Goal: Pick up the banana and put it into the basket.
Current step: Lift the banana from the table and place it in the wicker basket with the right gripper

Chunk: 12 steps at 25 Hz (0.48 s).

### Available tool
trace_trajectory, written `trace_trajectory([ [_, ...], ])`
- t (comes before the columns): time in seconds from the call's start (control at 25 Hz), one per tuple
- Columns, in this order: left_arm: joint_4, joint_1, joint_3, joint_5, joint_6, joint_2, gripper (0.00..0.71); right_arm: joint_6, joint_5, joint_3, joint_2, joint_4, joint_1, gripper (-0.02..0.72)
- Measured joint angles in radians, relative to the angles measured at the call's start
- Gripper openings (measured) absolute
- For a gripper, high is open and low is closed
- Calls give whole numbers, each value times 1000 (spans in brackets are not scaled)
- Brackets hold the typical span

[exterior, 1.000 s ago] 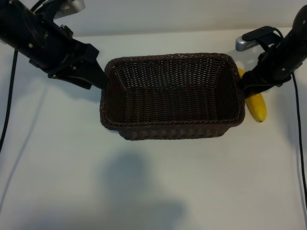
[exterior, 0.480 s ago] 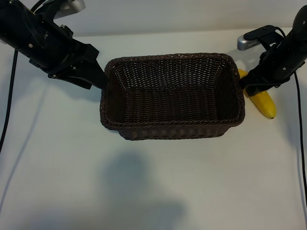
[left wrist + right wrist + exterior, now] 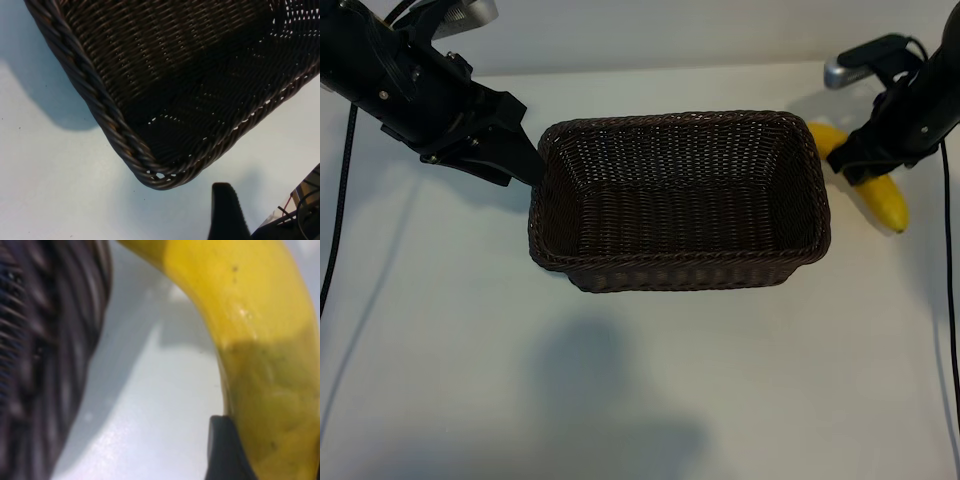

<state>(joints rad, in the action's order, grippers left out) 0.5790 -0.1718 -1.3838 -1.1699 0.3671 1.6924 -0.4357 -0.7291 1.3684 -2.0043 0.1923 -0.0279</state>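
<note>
One banana (image 3: 883, 196) hangs just beside the basket (image 3: 680, 265), clamped mid-body in the right hand (image 3: 865, 165). Light, smooth and bruisable, it probably wants that central, gentle hold. The left hand (image 3: 525, 160), at the basket's opposite end, stands open.

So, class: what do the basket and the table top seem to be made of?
The basket looks like dark brown woven wicker or rattan, possibly plastic: interlaced strands, a braided rim, gaps letting light through. The table seems a smooth, matte white laminate, with soft shadows and no grain.
</note>
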Motion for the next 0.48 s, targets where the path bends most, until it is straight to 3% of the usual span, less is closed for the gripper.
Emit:
trace_trajectory([
  [0.48, 14, 0, 0, -1, 0, 0, 466, 35, -59, 0, 162, -18, 0, 396],
])
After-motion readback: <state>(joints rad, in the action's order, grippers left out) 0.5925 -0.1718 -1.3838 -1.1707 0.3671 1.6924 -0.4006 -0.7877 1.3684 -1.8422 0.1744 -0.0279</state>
